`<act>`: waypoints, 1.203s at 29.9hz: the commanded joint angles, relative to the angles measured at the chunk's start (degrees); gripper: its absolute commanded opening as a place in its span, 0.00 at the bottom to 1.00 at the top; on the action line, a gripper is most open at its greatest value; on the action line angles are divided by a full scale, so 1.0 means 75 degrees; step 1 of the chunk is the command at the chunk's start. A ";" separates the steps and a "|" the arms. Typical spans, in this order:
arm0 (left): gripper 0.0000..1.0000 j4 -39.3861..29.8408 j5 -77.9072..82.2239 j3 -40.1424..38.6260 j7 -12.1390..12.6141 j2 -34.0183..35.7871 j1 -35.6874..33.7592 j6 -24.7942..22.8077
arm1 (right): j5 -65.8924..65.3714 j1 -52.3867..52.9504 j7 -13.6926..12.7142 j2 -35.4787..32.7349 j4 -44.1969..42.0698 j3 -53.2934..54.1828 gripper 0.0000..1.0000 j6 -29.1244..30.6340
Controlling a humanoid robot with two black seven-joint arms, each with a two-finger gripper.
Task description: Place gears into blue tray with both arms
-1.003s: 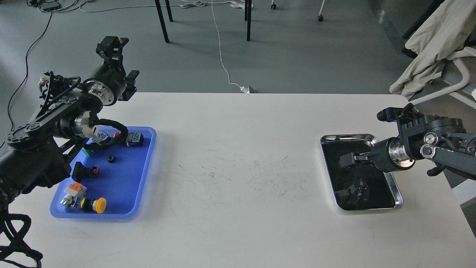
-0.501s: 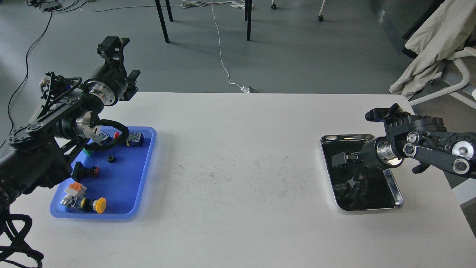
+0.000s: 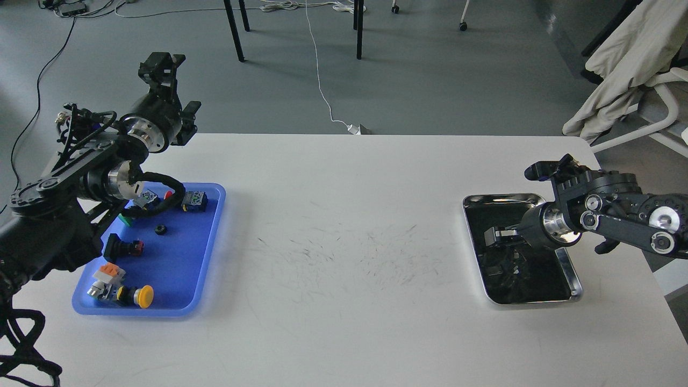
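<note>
The blue tray (image 3: 180, 269) lies at the table's left, and one small black gear (image 3: 159, 229) rests on its floor among push-button switches. My left gripper (image 3: 160, 62) is raised high beyond the tray's far end, over the table's back edge, and its fingers cannot be told apart. My right gripper (image 3: 493, 235) reaches in from the right and hangs low over the steel tray (image 3: 500, 198). It is dark against the tray's dark mirror floor, so its state is unclear. I cannot make out any gear in the steel tray.
Several colour-capped push-button switches lie in the blue tray, among them a yellow one (image 3: 143, 294) at the near end. Bare white table (image 3: 344, 242) stretches between the two trays. Chair legs and cables lie on the floor behind.
My right arm swung its wrist and forearm leftward, and its gripper slid a little to the left over the steel tray. The left arm has barely moved.
</note>
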 commanded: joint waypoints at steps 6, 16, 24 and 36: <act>0.98 0.0012 0.0000 0.0000 0.0000 0.0013 -0.0011 0.0000 | 0.0044 0.0284 0.0184 -0.0115 0.0119 0.0031 0.06 0.0000; 0.98 0.0035 0.0000 0.0000 0.0000 0.0013 -0.0011 0.0000 | 0.1623 0.1890 0.0395 -0.0573 0.1396 0.0265 0.02 0.0000; 0.98 0.0070 0.0000 0.0000 0.0000 0.0001 -0.0023 0.0024 | 0.2411 0.1259 0.0852 0.1557 0.1176 0.0429 0.02 -0.1353; 0.98 0.0082 0.0000 0.0000 0.0012 0.0001 -0.0081 0.0024 | 0.2656 -0.0007 0.1181 0.4417 0.0003 0.0710 0.02 -0.3041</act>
